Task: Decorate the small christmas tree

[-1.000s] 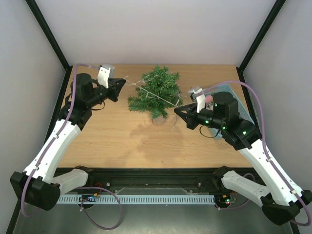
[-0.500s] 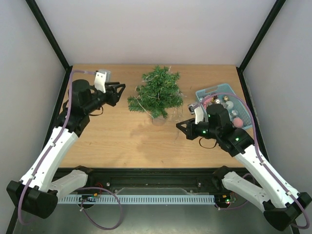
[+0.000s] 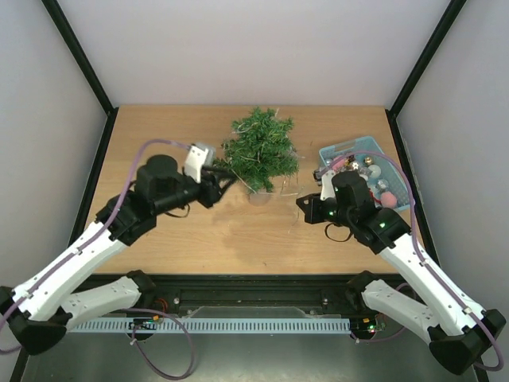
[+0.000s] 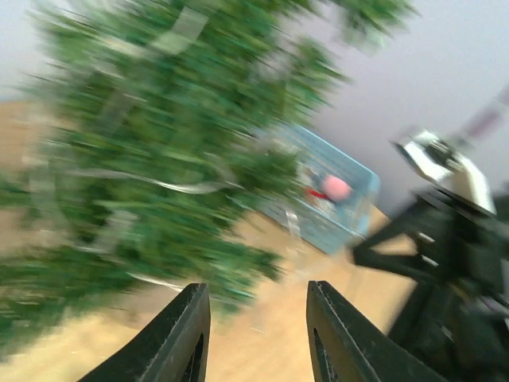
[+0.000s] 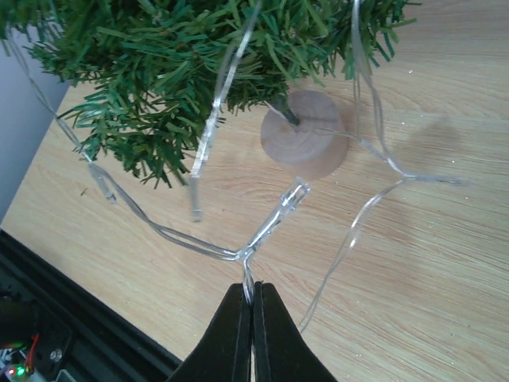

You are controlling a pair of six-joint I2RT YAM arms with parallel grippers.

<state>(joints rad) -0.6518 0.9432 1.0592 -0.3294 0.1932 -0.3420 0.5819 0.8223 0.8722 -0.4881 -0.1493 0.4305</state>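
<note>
The small christmas tree (image 3: 258, 150) stands upright on its round wooden base (image 3: 260, 195) at the back middle of the table. A clear light string (image 5: 184, 236) hangs through its branches and trails onto the wood. My right gripper (image 3: 303, 205) (image 5: 252, 288) is shut on a bend of this string, just to the right of the base (image 5: 306, 144). My left gripper (image 3: 226, 177) (image 4: 254, 291) is open and holds nothing, close to the tree's left lower branches (image 4: 151, 151). The left wrist view is blurred by motion.
A light-blue basket (image 3: 340, 148) of ornaments sits to the right of the tree, behind my right arm. It shows blurred in the left wrist view as the basket (image 4: 346, 227), with the right arm (image 4: 449, 239) beside it. Black frame posts stand at the table's back corners.
My left gripper has opened, let go of the string and swung from the back left to the tree's near-left side. My right gripper pulled toward me, uncovering the basket.
</note>
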